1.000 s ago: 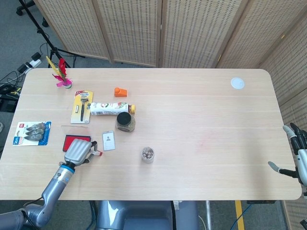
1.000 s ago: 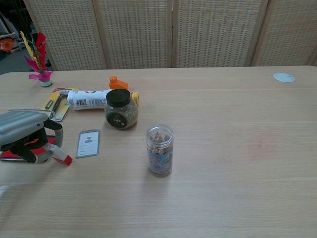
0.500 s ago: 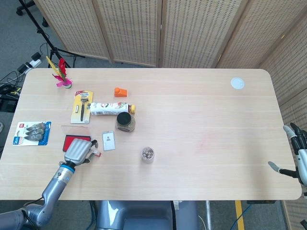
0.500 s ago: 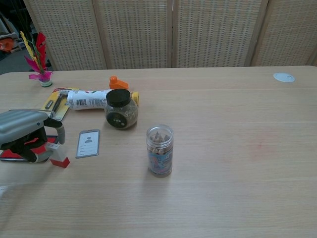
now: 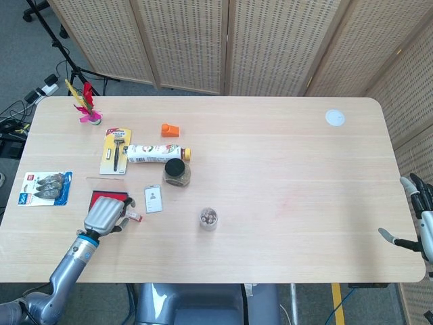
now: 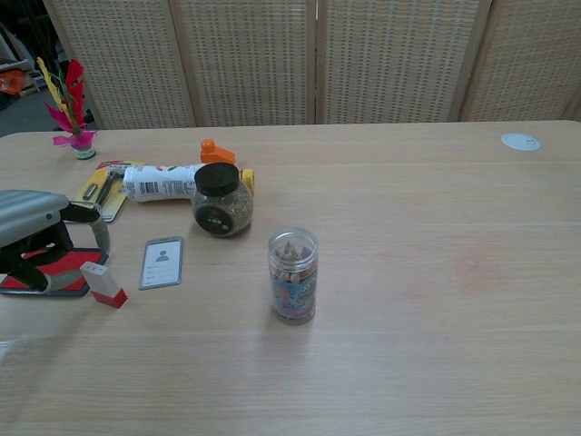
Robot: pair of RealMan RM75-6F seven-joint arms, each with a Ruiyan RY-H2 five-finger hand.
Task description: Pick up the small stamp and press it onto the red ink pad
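Observation:
The small stamp (image 5: 133,216) (image 6: 103,283), white with a red end, stands on the table just right of my left hand (image 5: 103,212) (image 6: 36,238). The hand's fingers (image 6: 93,229) arch loosely over the red ink pad (image 5: 107,196) (image 6: 65,266) and nothing is between them; the stamp sits apart from them, off the pad's right edge. The hand hides much of the pad. My right hand (image 5: 419,218) hangs past the table's right edge with fingers spread, holding nothing, and shows only in the head view.
A white card (image 6: 162,262) lies right of the stamp. A dark-lidded jar (image 6: 221,201), a small jar of sticks (image 6: 293,275), a lying bottle (image 6: 163,182), a razor pack (image 5: 116,151), an orange piece (image 5: 169,129), a blister pack (image 5: 44,187) and a flower (image 5: 86,103) stand around.
The left hand has let go of the stamp and drawn back to the left. The stamp now stands on the table beside the pad. The right hand has not moved.

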